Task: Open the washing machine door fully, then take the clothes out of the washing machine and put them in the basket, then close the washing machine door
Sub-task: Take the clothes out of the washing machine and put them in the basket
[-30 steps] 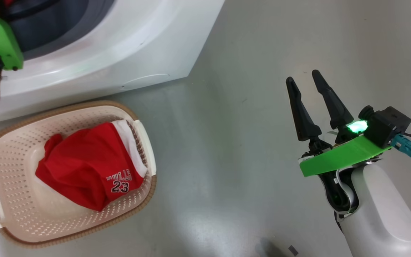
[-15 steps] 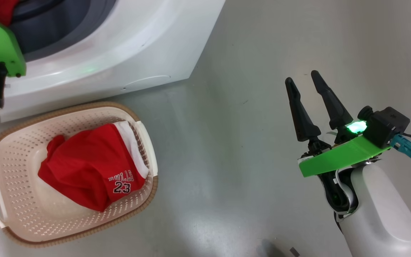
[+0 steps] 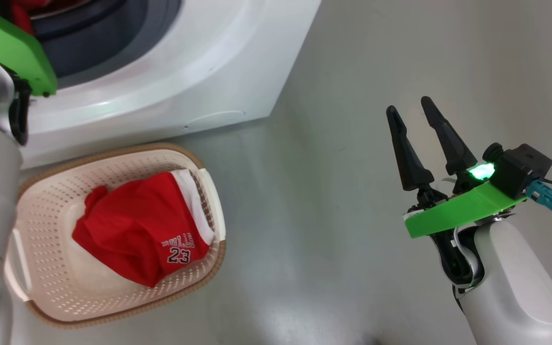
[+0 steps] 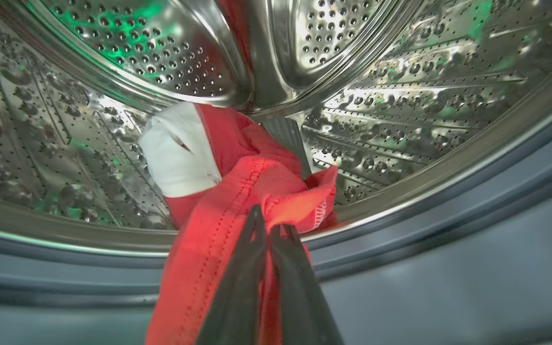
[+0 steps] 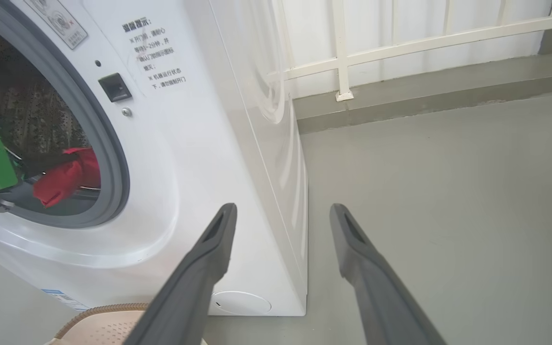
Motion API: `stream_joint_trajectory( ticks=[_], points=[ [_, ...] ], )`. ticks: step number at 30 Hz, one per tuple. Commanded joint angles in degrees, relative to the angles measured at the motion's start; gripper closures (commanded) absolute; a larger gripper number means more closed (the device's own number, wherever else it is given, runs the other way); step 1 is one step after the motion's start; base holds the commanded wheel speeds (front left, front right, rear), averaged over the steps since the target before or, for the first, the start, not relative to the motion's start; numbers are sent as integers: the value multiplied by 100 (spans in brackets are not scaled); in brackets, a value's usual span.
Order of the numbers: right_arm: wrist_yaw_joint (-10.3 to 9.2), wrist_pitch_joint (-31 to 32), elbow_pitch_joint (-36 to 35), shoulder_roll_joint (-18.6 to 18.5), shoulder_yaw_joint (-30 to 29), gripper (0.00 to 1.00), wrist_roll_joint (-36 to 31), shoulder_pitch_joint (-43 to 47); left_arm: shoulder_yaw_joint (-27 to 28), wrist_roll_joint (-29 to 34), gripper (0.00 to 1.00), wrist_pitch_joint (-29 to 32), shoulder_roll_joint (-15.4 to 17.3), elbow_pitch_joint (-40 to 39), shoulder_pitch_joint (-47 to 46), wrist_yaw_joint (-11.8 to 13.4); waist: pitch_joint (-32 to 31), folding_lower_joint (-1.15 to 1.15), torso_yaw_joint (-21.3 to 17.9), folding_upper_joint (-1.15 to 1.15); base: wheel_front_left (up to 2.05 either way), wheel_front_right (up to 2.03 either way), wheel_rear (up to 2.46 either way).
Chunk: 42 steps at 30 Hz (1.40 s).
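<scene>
The white washing machine (image 3: 161,86) stands with its mouth uncovered; the washing machine door is out of view. In the steel drum (image 4: 400,96), my left gripper (image 4: 271,220) is shut on a fold of red clothes (image 4: 237,182) with white trim, near the grey seal (image 4: 448,211). In the right wrist view that red cloth (image 5: 67,175) shows at the drum's mouth. The cream basket (image 3: 113,311) sits on the floor before the machine and holds a red garment (image 3: 137,230) printed 23. My right gripper (image 3: 412,108) hangs open over bare floor, right of the machine.
Grey floor (image 3: 328,191) stretches right of the machine and basket. In the right wrist view a white railing (image 5: 400,43) and a low kerb run behind the machine (image 5: 199,143). My left arm's green bracket (image 3: 17,48) sits at the drum mouth.
My left gripper has shut on the red cloth in the drum. The head camera has shifted, sliding machine and basket rightward in its view. The right gripper has stayed put.
</scene>
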Motion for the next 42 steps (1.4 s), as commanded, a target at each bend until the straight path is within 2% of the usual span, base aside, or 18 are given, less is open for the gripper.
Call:
stream_joint_trajectory(
  ticks=[1,9,14,25,32,42],
  points=[
    [9,-68,-110,-40,104,0,-47,111,52,-16,100,-145,170,-111,-6,-58,-116,0,100,0,0,0,0],
    [9,-68,-37,-131,146,0,-27,210,37,-143,100,-643,-108,-249,310,-268,-476,0,345,0,0,0,0],
    [9,-68,18,-169,182,0,-4,287,53,-230,100,-805,-172,-477,563,-386,-747,0,470,0,0,0,0],
    [9,-68,126,-228,207,0,58,542,190,-342,100,-884,-147,-1839,1527,-448,-1308,0,733,0,0,0,0],
    [9,-68,177,-252,235,0,98,705,283,-416,100,-829,80,-3491,2591,-210,-1621,0,888,0,0,0,0],
    [9,-68,205,-319,267,0,136,824,407,-545,100,63,659,-6625,4145,577,-1860,0,1105,0,0,0,0]
  ],
)
